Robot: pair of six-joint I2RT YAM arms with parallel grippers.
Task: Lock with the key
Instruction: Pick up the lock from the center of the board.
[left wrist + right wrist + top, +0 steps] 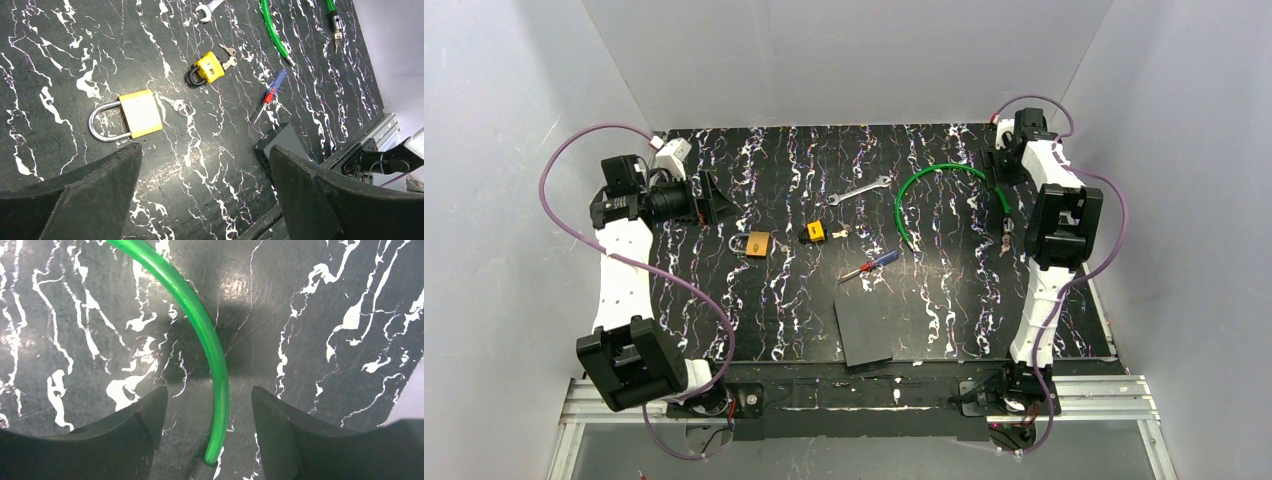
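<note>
The brass padlock [759, 243] lies flat left of the table's middle, its steel shackle pointing left; in the left wrist view [141, 113] a tiny silvery key on a ring [177, 105] lies against its body. A small yellow-and-black padlock lies just right of the brass one; in the left wrist view [208, 68] small silvery blades lie beside it. My left gripper [716, 200] is open and empty, above the table to the back left of the padlock [205, 167]. My right gripper [997, 172] is open at the back right, straddling the end of a green cable [220, 385].
A red-and-blue screwdriver [871, 265] lies right of the small padlock. A silver wrench [856, 190] lies behind it. The green cable [939, 175] arcs at the back right, with keys at one end [1005, 240]. A dark square pad [864, 330] lies at the front edge.
</note>
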